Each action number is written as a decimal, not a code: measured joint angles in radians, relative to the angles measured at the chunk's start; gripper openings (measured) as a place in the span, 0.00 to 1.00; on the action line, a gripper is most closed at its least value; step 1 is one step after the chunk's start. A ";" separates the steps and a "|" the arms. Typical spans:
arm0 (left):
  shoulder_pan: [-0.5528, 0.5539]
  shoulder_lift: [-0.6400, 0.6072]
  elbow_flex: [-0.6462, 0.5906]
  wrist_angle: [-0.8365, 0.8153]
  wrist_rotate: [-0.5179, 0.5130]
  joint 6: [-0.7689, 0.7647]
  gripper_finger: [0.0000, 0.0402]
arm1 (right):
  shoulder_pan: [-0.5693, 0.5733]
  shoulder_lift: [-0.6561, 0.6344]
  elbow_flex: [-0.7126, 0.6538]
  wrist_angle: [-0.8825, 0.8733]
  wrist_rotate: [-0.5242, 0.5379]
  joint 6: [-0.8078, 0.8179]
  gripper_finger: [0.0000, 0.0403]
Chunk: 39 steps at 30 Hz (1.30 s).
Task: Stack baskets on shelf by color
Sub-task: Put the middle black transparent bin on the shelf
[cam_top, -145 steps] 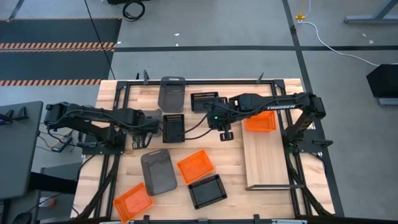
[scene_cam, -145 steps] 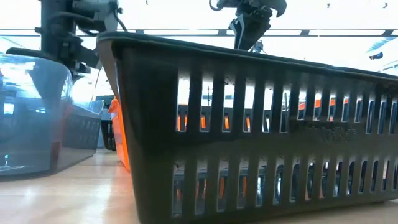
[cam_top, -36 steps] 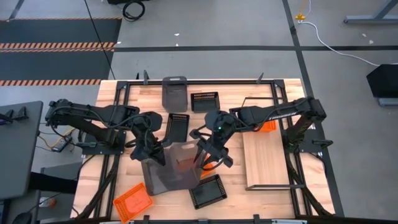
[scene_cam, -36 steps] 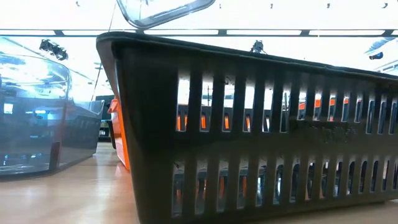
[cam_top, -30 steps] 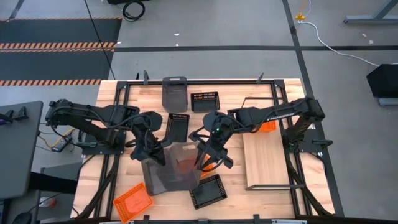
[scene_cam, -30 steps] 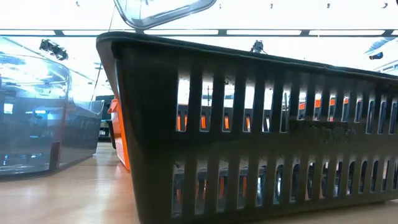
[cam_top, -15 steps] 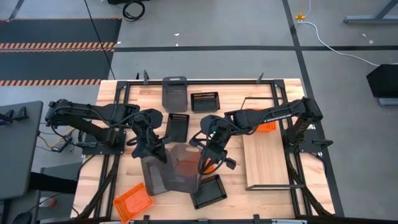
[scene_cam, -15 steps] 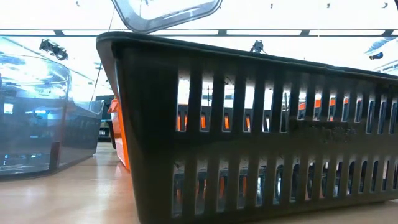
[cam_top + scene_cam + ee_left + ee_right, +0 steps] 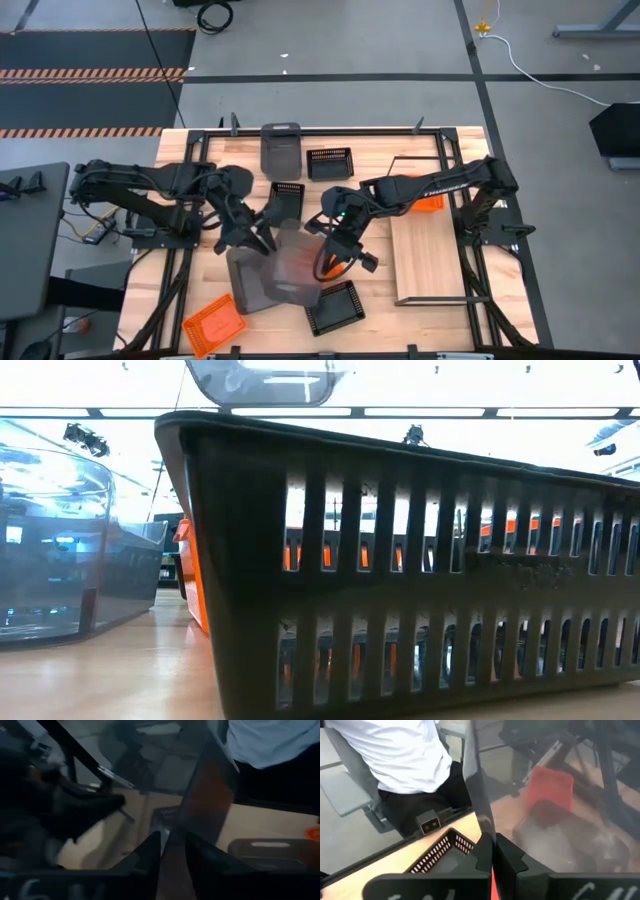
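Note:
A see-through dark grey basket point(image 9: 295, 262) hangs over the table's middle and shows level at the top of the low view point(image 9: 262, 380). My right gripper point(image 9: 330, 258) is shut on its right wall. My left gripper point(image 9: 255, 238) stands open at the basket's left end, a finger on each side of that wall point(image 9: 210, 795); whether it touches, I cannot tell. Below lie a second grey basket point(image 9: 250, 290) and an orange one point(image 9: 550, 785), seen through the held basket. The shelf point(image 9: 430, 255) at the right bears an orange basket point(image 9: 425, 200). My right gripper pinches the grey basket's side wall at its rim point(image 9: 479, 822), one finger inside the basket and one outside. The fingers come from the table's right, slanting down. The basket is lifted clear and hangs about level.
Black slatted baskets lie near the front point(image 9: 333, 306), at the middle point(image 9: 285, 200) and toward the far edge point(image 9: 330, 163). A grey basket point(image 9: 279, 148) lies at the far edge and an orange one point(image 9: 212, 322) at the near left. A seated person in white point(image 9: 405, 755) is at the table's near side.
My left gripper has moved toward the table's near edge, to the basket's left end. The lifted grey basket, tilted before in the low view, now hangs level. My right gripper has shifted toward the table's near edge, to the basket's right wall.

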 joint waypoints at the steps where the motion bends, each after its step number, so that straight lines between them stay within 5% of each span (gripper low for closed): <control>1: 0.000 -0.010 0.000 -0.001 -0.001 -0.002 0.26 | -0.004 0.003 0.000 -0.011 0.013 -0.001 0.02; 7: -0.002 -0.084 0.002 0.009 -0.068 -0.102 0.29 | -0.048 0.023 -0.002 -0.145 0.157 0.034 0.02; 17: -0.002 -0.156 0.002 -0.038 -0.452 -0.583 0.29 | -0.063 -0.039 0.000 -0.326 0.426 0.165 0.02; 25: -0.002 -0.104 0.001 -0.180 -0.664 -0.728 0.29 | -0.008 -0.053 0.000 -0.616 0.601 0.441 0.03; 33: -0.002 -0.029 0.001 -0.265 -0.691 -0.889 0.29 | 0.068 -0.054 0.000 -0.850 0.590 0.737 0.02; 39: -0.014 0.005 0.000 -0.315 -0.693 -0.861 0.29 | 0.155 -0.082 0.000 -0.913 0.601 0.856 0.02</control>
